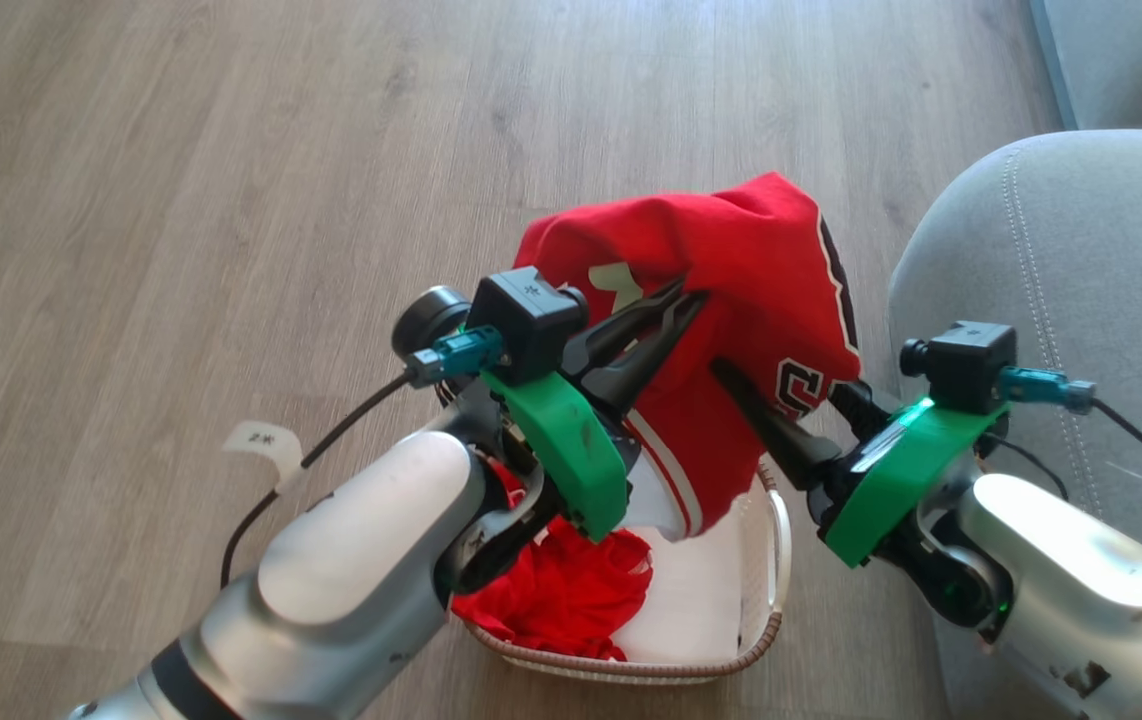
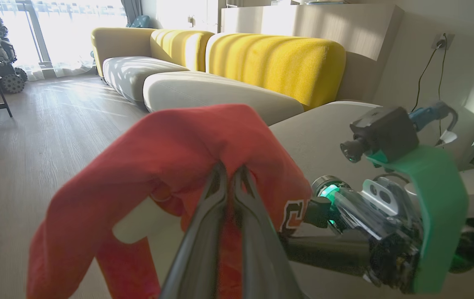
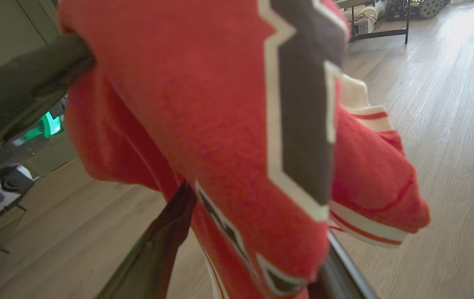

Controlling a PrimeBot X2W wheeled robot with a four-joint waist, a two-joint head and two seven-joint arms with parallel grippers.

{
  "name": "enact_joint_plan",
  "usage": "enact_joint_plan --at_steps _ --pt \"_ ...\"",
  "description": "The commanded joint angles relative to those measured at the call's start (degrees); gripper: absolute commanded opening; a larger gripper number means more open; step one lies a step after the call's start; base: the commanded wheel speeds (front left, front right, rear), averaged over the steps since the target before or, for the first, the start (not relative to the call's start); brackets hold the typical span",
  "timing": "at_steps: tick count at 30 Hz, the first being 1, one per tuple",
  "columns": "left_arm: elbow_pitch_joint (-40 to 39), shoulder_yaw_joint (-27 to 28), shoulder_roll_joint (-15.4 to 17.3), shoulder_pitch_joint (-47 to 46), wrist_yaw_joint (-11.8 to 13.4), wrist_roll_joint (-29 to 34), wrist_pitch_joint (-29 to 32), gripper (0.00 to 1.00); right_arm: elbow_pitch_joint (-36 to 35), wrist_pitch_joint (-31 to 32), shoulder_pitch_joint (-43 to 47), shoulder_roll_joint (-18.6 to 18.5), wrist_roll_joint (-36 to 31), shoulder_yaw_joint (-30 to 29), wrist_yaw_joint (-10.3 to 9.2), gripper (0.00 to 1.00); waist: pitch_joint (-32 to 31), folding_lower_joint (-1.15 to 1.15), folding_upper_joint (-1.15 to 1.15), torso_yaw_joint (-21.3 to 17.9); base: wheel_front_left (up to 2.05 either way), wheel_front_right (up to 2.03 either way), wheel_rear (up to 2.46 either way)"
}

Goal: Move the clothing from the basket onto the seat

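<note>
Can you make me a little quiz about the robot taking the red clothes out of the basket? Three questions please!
1. True or false: the left gripper is shut on the lifted red shirt.
2. Fill the gap: the grey seat is on the robot's ____ side.
3. Pick one: where is the other red garment? A) in the basket B) on the grey seat C) on the floor

Key: 1 true; 2 right; 3 A.
</note>
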Motion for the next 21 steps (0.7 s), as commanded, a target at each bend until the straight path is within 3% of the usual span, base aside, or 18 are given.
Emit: enact_joint_plan --at_steps 1,2,3,4,12,17,19,20,21 --pt "-2.3 2.2 0.5 -1.8 0.0 0.1 0.0 0.0 -0.4 -0.4 -1.5 0.2 0.3 0.3 0.42 1.0 -0.1 0.0 0.0 0.1 0.0 0.0 0.0" --pt "-2.4 2.1 0.5 -1.7 0.0 0.1 0.1 0.0 0.1 -0.4 -1.8 0.5 0.4 0.6 0.42 0.88 -0.1 0.0 0.0 0.1 0.0 0.0 0.0" --pt "-2.5 2.1 0.6 -1.7 0.1 0.0 0.1 0.0 0.5 -0.4 -2.0 0.8 0.4 0.7 0.42 0.48 -0.1 0.0 0.0 0.1 0.0 0.0 0.0" --pt "-2.5 2.1 0.6 -1.6 0.2 -0.1 0.2 0.0 0.7 -0.4 -2.2 1.0 0.3 0.8 0.42 0.0 -0.2 0.0 0.0 0.1 0.0 0.0 0.0" --pt "-2.1 2.5 1.2 -1.2 1.0 -0.5 0.1 0.0 -0.5 -0.4 -1.8 1.7 -1.9 -1.8 0.42 0.0 -0.2 0.0 0.0 -0.4 0.0 0.0 0.0" --pt "-1.9 2.8 1.3 -1.0 1.4 -1.0 -0.1 0.0 -2.7 -0.4 -0.1 2.0 -4.8 -6.6 0.42 0.0 -0.3 0.0 0.0 -0.6 0.0 0.0 0.0" --pt "-1.8 3.0 1.3 -0.8 1.7 -1.2 -0.1 0.51 -3.3 -0.4 1.0 2.3 -6.8 -9.2 0.42 0.0 -0.3 0.0 0.0 -0.7 0.0 0.0 0.0" --pt "-1.7 3.0 1.3 -0.8 1.9 -1.2 0.0 0.96 -3.5 -0.4 1.5 2.5 -8.0 -10.4 0.42 0.0 -0.3 0.0 0.0 -0.8 0.0 0.0 0.0" --pt "-1.6 3.1 1.4 -0.7 2.1 -1.3 0.0 1.0 -3.7 -0.4 2.1 2.7 -9.1 -11.5 0.42 0.0 -0.3 0.0 0.0 -0.9 0.0 0.0 0.0"
